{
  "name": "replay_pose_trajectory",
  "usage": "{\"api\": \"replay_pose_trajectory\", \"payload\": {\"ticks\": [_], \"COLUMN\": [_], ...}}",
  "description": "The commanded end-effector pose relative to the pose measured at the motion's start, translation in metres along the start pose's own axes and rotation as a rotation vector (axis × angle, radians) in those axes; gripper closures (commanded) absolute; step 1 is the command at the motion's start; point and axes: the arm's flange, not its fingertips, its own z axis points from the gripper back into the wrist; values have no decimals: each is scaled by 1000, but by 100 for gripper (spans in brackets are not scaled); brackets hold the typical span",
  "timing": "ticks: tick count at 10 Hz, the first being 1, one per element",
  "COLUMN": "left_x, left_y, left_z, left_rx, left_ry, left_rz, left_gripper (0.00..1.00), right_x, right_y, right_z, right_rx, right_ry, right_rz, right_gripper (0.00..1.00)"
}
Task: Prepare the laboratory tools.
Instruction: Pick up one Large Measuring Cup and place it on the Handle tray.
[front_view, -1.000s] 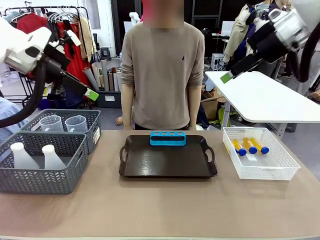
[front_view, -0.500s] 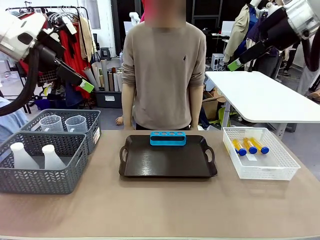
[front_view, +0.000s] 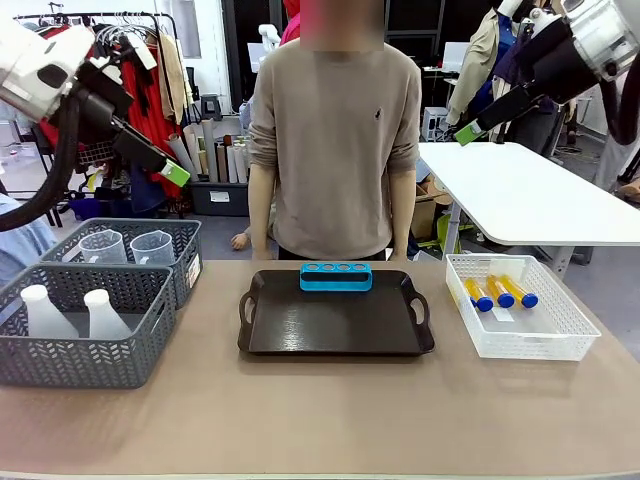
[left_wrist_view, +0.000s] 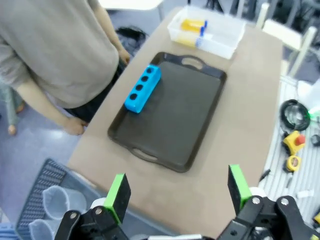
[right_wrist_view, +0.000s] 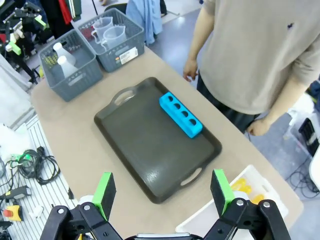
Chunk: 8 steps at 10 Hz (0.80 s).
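Both arms were raised high over the surface. The left claw hung at the left side, green pads wide apart, looking down on the tray and the person. The right claw hung at the right side, pads likewise spread wide, well above everything on the surface.

Nearest, at the left edge: a near grey basket with two white conical flasks, upright and side by side.

Centre: a dark brown handled tray, lying flat with its long side across the surface.

Right: a white basket holding amber tubes with blue caps. Three showed, lying side by side, caps towards the near right.

Behind the near basket and touching it: a far grey basket with two clear measuring jugs, upright, side by side.

On the far edge of the tray: the blue rack, its long side parallel to that edge, its four holes facing up.

Far side: a person in a beige sweater stood just beyond the surface, directly behind the rack, arms hanging at the sides.
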Motion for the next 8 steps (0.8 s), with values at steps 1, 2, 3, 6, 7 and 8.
{"api": "replay_pose_trajectory", "payload": {"ticks": [1, 2, 3, 6, 7, 8], "left_x": [26, 33, 40, 55, 57, 57], "left_y": [-5, 0, 5, 22, 26, 29], "left_z": [30, 41, 48, 55, 54, 53], "left_rx": [-29, -46, -53, 62, 106, 131], "left_ry": [37, 58, 67, 76, 76, 72], "left_rz": [-3, 19, 29, 77, 86, 80], "left_gripper": [0, 0, 0, 0, 0, 0], "right_x": [14, 21, 28, 44, 46, 48], "right_y": [2, -1, 0, 8, 7, 3], "right_z": [12, 17, 25, 40, 42, 44], "right_rx": [16, 9, 6, -43, -47, -49], "right_ry": [4, 5, -13, -33, -27, -24], "right_rz": [97, 106, 115, 136, 136, 129], "right_gripper": [0, 0, 0, 0, 0, 0]}}
